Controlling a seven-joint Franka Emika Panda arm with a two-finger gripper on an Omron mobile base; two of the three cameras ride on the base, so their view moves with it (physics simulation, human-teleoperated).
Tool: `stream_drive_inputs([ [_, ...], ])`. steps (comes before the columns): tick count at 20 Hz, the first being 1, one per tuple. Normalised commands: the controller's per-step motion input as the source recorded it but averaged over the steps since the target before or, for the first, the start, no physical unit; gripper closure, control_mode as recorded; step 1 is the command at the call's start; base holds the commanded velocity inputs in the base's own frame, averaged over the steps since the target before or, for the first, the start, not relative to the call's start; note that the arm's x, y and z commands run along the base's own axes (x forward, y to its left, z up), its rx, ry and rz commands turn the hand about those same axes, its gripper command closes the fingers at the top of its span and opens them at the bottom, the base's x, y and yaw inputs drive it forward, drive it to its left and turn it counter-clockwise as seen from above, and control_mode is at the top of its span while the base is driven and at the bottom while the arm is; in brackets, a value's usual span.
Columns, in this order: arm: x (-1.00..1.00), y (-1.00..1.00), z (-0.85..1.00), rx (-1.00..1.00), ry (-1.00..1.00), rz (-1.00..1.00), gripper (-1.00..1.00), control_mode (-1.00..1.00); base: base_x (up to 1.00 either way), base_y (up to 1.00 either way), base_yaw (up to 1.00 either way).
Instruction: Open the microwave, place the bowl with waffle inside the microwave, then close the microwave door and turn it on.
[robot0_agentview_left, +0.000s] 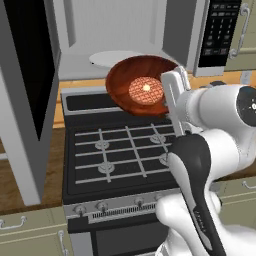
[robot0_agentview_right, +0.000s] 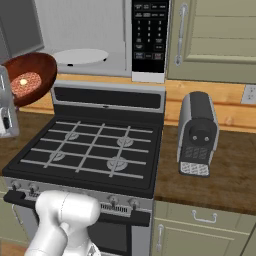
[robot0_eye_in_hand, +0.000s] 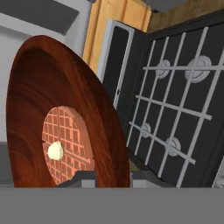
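Hand view: gripper (robot0_eye_in_hand: 105, 177) jaws pinch the bowl (robot0_eye_in_hand: 30, 109) rim from below, waffle (robot0_eye_in_hand: 68, 144) inside, just above them.

Glossy white arm (robot0_agentview_left: 210, 150), rounded segments, dark joints (one black end cap)

My arm (robot0_agentview_left: 200, 165) rises from the base, bends at the elbow and reaches forward and left, with the wrist turned so the hand lies sideways. My gripper (robot0_agentview_left: 167, 100) sits raised in front of me, its jaws partly closed and clamped on the rim of the bowl (robot0_agentview_left: 125, 85), holding it tilted in the air.
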Motion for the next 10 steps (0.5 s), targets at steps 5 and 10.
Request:
stream_drive_inputs([
  [5, 0.40, -0.18, 0.30, 0.00, 0.00, -0.02, 1.00, -1.00, 0.00, 0.00, 0.00],
  [10, 0.50, -0.10, 0.25, 0.00, -0.09, 0.01, 1.00, -1.00, 0.00, 0.00, 0.00],
])
